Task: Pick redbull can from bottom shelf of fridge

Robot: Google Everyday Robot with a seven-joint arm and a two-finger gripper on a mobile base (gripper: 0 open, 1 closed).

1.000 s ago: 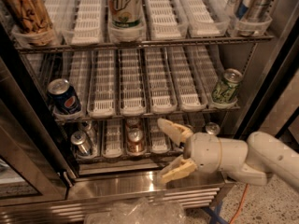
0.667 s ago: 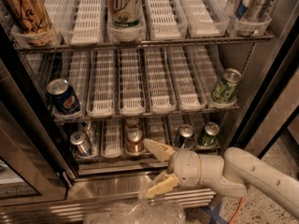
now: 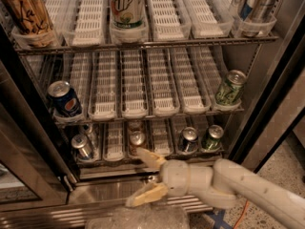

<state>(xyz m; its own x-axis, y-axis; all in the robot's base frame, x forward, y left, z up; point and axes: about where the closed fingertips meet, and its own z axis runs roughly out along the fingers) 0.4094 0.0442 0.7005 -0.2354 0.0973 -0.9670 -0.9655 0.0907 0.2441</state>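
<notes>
The redbull can (image 3: 82, 147), slim and silver with blue patches, stands at the left end of the bottom shelf (image 3: 113, 143) of the fridge (image 3: 265, 95). My gripper (image 3: 143, 178) is open in front of the bottom shelf, below and just right of a copper-brown can (image 3: 137, 140). Its upper finger (image 3: 148, 157) reaches the shelf's front edge near that can; its lower finger (image 3: 143, 197) hangs over the fridge's metal sill. The gripper is to the right of the redbull can and apart from it, holding nothing.
A dark can (image 3: 189, 140) and a green can (image 3: 213, 137) stand on the bottom shelf's right side. A Pepsi can (image 3: 64, 98) and a green can (image 3: 229, 87) are on the middle rack. The glass door (image 3: 19, 175) stands open at the left.
My gripper has moved left and lower along the front of the bottom shelf, from near the right-hand cans to below the copper-brown can. It stays open. The cans have not moved.
</notes>
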